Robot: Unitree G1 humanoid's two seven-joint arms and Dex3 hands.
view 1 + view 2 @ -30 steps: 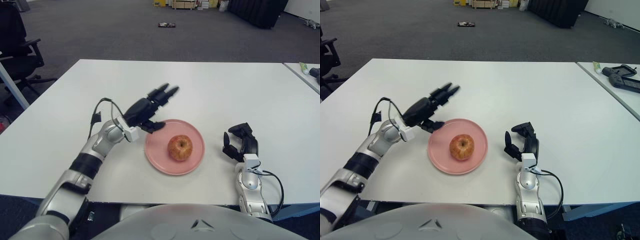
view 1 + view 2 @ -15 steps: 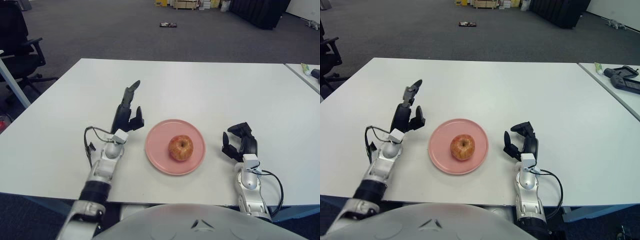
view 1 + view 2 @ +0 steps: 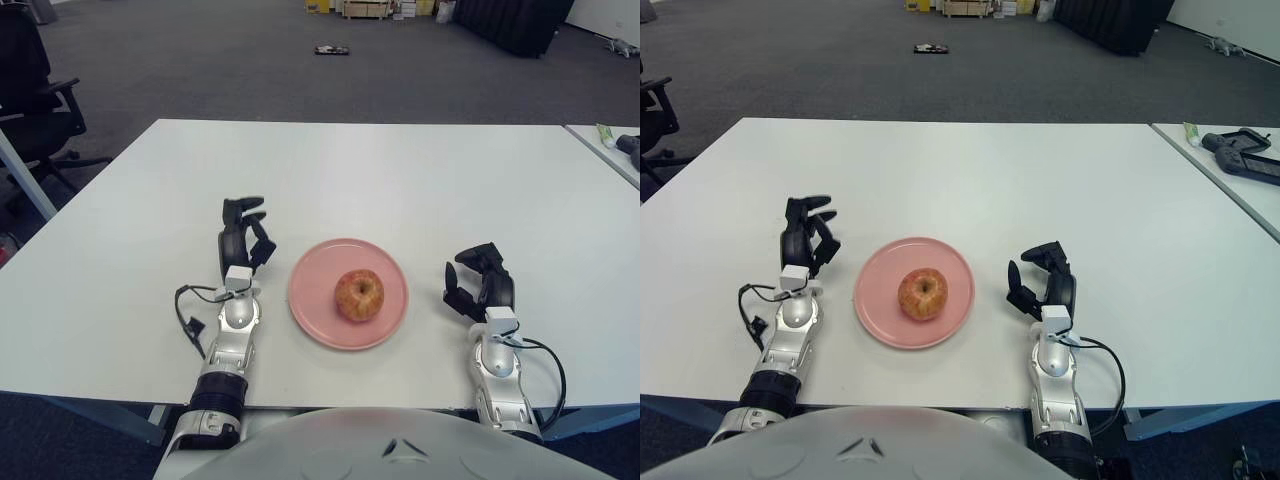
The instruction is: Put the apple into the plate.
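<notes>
A round red-and-yellow apple [image 3: 359,295] is seen sitting upright, stem dimple facing up, near the middle of a flat round pink plate [image 3: 312,300]; the apple is in the plate, touched by neither hand. The plate lies on a wide white rectangular counter [image 3: 400,180], towards its near edge. The left robot hand [image 3: 243,235] is shown just left of the plate, apart from its rim, its 3 black fingers loosely curled and nothing held in them; a silver forearm with a black cable loop is seen running back to the near counter edge. The right robot hand [image 3: 479,284] is shown to the right of the plate, also apart from it, black fingers bent in a relaxed half curl, nothing gripped; whether this hand touches the counter surface cannot be told. A second white table [image 3: 1230,165] is partly seen at far right, carrying a dark flat device [image 3: 1243,157] and a small green-and-white tube [image 3: 1191,131]. A black office chair [image 3: 35,90] is visible at far left on grey carpet floor [image 3: 200,60], with a small dark object [image 3: 332,50] lying on the floor far behind.
</notes>
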